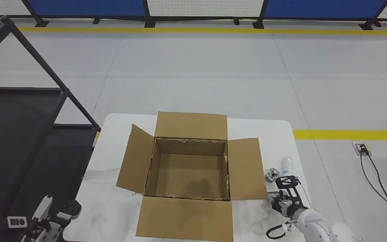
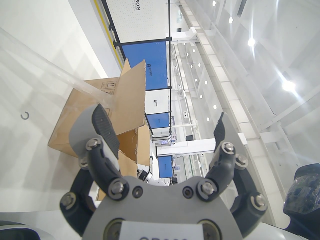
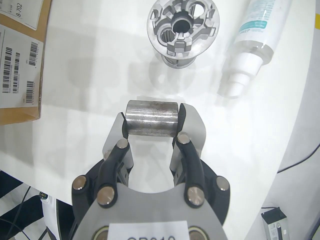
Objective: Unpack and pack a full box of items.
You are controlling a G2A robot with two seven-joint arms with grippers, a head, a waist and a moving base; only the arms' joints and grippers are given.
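Right end effector (image 3: 152, 119) clamps the short grey steel cylinder (image 3: 152, 122) by its ends; we should set it down on the table, beside the right flap of the brown cardboard box (image 1: 245, 169).

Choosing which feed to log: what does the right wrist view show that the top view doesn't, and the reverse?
Right wrist view: the right end effector shut on a steel cylinder, and barcode labels on the box. Top view: the box's interior, its four spread flaps, and the left end effector beside the table corner. Shared: box, right end effector, cast metal part, bottle lying beside it.
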